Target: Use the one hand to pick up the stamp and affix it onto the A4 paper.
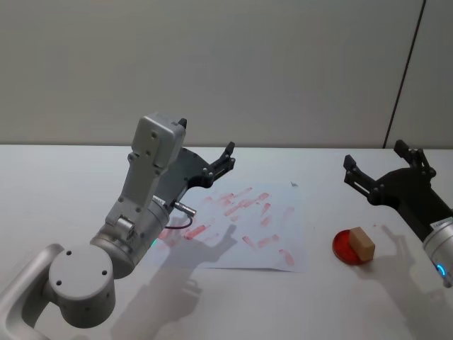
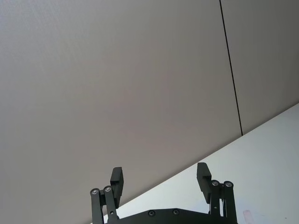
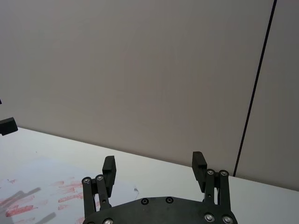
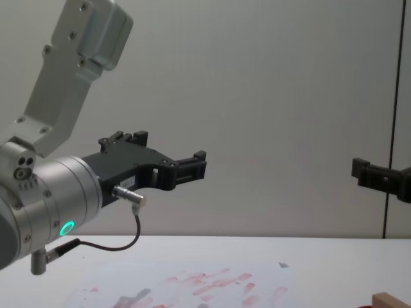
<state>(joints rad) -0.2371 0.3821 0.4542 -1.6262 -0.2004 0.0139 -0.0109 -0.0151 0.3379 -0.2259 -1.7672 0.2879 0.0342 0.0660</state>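
Note:
The stamp (image 1: 362,244), a small tan wooden block, stands on a round red ink pad (image 1: 341,246) on the table's right side; its top corner shows low in the chest view (image 4: 389,300). The A4 paper (image 1: 244,228) (image 4: 192,285) (image 3: 42,186), white with red smears, lies in the middle. My right gripper (image 1: 377,161) (image 3: 154,165) (image 4: 372,174), on the blue-ring wrist, hovers open and empty above and behind the stamp. My left gripper (image 1: 224,161) (image 2: 160,179) (image 4: 192,168), on the green-ring wrist, is open, raised over the paper's far left part.
The white table (image 1: 64,184) ends at a plain grey wall with a dark vertical seam (image 1: 405,74) on the right. My bulky left arm (image 1: 141,212) stands over the table's left front and casts a shadow on the paper.

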